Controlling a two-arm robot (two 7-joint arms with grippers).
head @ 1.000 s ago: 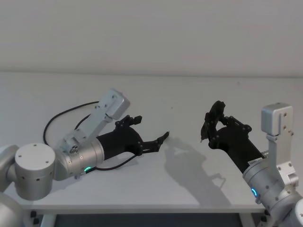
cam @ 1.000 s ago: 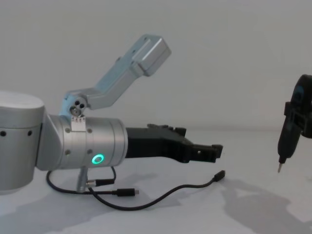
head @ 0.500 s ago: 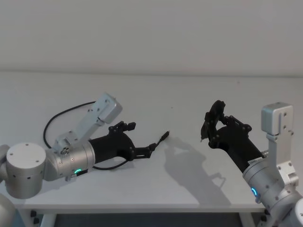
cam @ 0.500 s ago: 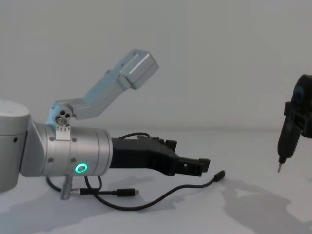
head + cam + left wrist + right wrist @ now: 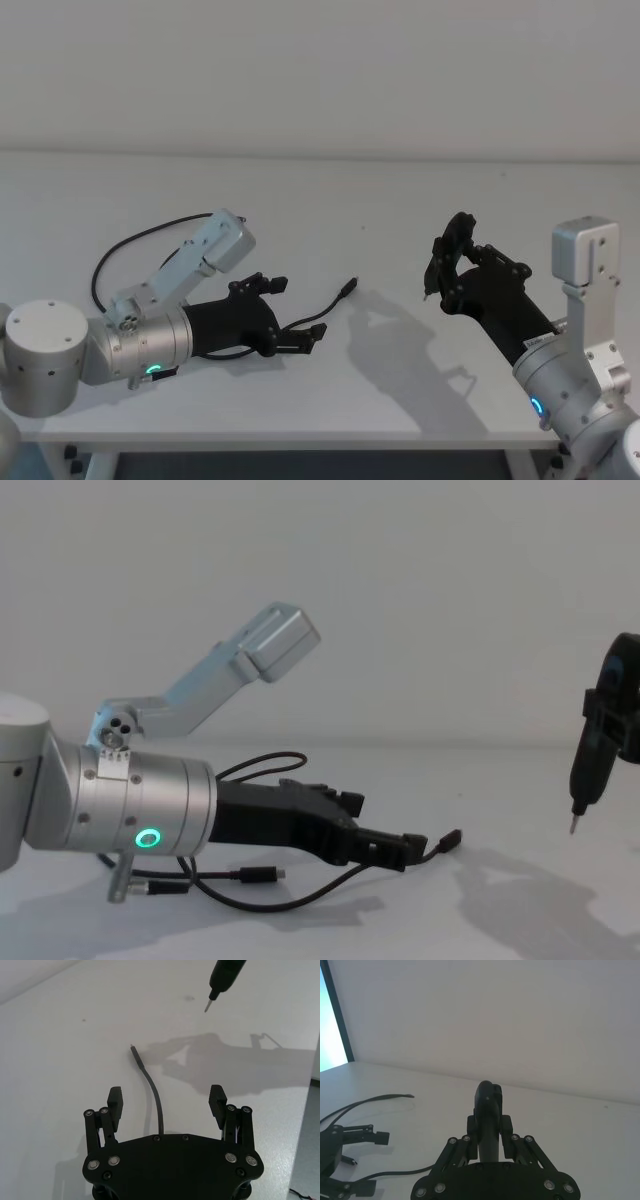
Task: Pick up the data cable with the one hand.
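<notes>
Head view: the left tool (image 5: 305, 340) reaches low over the white tabletop (image 5: 400, 200), its angular black fingers spread wide and gripping nothing; the right tool (image 5: 440, 265) hangs raised, well apart. Left wrist view: the thin, matte data cable (image 5: 151, 1085) lies between those fingers. Chest view: the cord loops limply on the tabletop.

A plain white surface (image 5: 330, 200) spreads across the head view, a bare pale wall (image 5: 320, 70) rising behind it at twelve o'clock. Grey shadows (image 5: 400, 345) lie on it toward five o'clock, and dark floor (image 5: 300, 466) shows below its front edge at six.
</notes>
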